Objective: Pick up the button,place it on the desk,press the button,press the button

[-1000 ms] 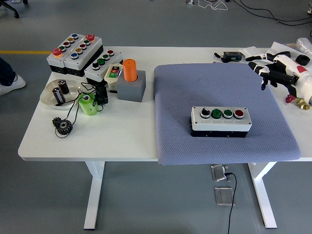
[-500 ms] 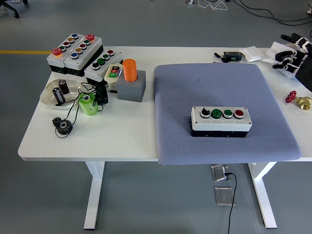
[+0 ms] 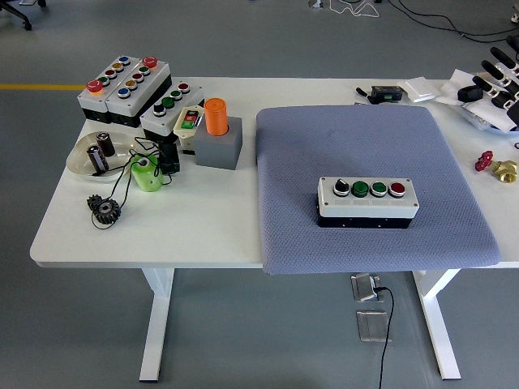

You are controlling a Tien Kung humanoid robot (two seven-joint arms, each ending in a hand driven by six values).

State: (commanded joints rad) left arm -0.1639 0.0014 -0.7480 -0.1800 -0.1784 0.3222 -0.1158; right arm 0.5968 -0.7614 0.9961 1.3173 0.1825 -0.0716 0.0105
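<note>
A four-button control box (image 3: pixel 368 202) sits on the grey mat (image 3: pixel 373 146), well apart from the robot's right hand (image 3: pixel 501 79), which hangs at the table's far right edge with fingers spread and empty. The box looks already placed; pressing a button calls for reaching back over it. A second earlier, the hand was lower and nearer the mat.

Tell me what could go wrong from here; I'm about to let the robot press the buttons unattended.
1. The button box sits on a soft grey mat, so it may shift or tilt under a press.
2. Its four buttons lie close together; a finger could hit the wrong one.
3. The right robot hand, open at the table's far right edge, could knock the red-handled brass valve on its way in.
</note>
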